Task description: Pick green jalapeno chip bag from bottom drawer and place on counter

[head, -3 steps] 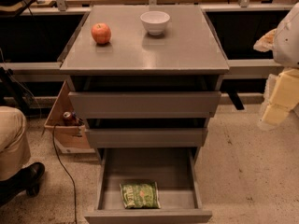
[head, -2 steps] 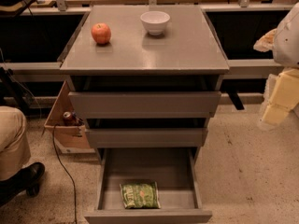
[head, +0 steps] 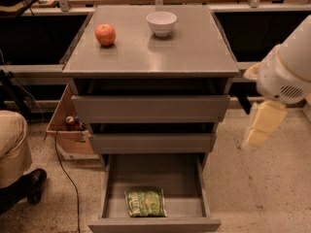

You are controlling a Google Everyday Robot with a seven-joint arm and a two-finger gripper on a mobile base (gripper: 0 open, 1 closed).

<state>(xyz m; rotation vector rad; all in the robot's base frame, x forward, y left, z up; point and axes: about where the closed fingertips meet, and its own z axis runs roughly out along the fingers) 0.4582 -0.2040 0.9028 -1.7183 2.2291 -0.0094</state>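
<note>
— Down in the bottom drawer (head: 114, 178), what lies there?
— Only the green jalapeno chip bag (head: 145, 203), flat on the floor close to the front wall. With the drawer pulled out, I judge it reachable from above.
— And the gripper (head: 262, 125)?
— Hanging right of the cabinet, well apart from the bag, carrying nothing. Its fingers are spread.
— Room on the counter (head: 194, 47)?
— Yes. An apple (head: 105, 34) and a white bowl (head: 161, 23) sit toward the back, leaving the front bare.
</note>
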